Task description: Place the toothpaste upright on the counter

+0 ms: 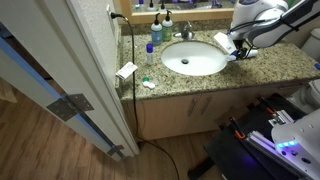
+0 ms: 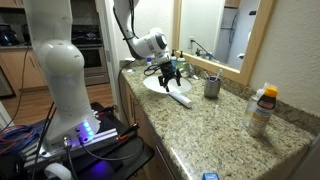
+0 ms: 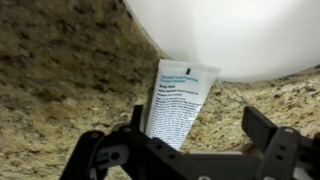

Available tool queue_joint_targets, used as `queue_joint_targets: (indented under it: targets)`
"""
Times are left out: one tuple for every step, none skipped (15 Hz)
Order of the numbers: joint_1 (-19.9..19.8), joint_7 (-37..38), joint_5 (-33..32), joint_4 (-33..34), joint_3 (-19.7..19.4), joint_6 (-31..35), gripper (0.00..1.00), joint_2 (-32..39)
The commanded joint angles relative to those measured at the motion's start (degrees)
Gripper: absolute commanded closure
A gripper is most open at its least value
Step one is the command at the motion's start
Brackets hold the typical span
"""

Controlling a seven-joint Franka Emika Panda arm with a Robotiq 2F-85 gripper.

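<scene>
- Listing toothpaste (image 3: 178,100): flat on counter (image 3: 60,80), one end at sink (image 3: 240,30).
- We note gripper (image 3: 198,128) above it, fingers spread apart.

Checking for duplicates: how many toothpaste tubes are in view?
1: the toothpaste lies flat on the counter by the sink basin, below the open tool. Others might be hidden.

We note a long, flat white toothpaste tube with bluish print (image 3: 178,105) lying on the speckled beige-brown granite tabletop (image 3: 60,80). Its wide crimped end reaches the rim of the smooth white sink basin (image 3: 230,35) at the top. The black gripper (image 3: 197,118) enters from the bottom edge with its jaws spread. The tube sits between them, nearer the picture-left finger; we cannot tell whether they touch.
</scene>
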Motion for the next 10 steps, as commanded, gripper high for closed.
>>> queue_joint_targets:
  targets:
    - [-0.31,1.5,-0.26,-0.05,0.93,-0.7,0.0,0.28]
    - [-0.1,2.24,-0.27,-0.05,1.03,-0.87,0.0,0.68]
    - [-0.04,2.43,-0.27,-0.05,1.02,-0.91,0.0,0.92]
    - [-0.06,2.44,-0.27,-0.05,1.01,-0.98,0.0,0.95]
    - [-0.63,0.16,2.64,1.19,1.28,-1.1,0.0,3.51]
    - [-0.44,2.3,1.92,2.03,0.83,-1.08,0.0,4.87]
    - [-0.4,2.48,2.02,2.24,0.69,-0.83,0.0,5.53]
    - [-0.31,3.22,1.82,2.51,0.55,-0.47,0.0,6.25]
    - [0.01,4.64,1.49,2.98,0.29,-0.82,0.0,6.97]
    - [0.06,4.63,2.2,3.39,0.3,-1.34,0.0,7.35]
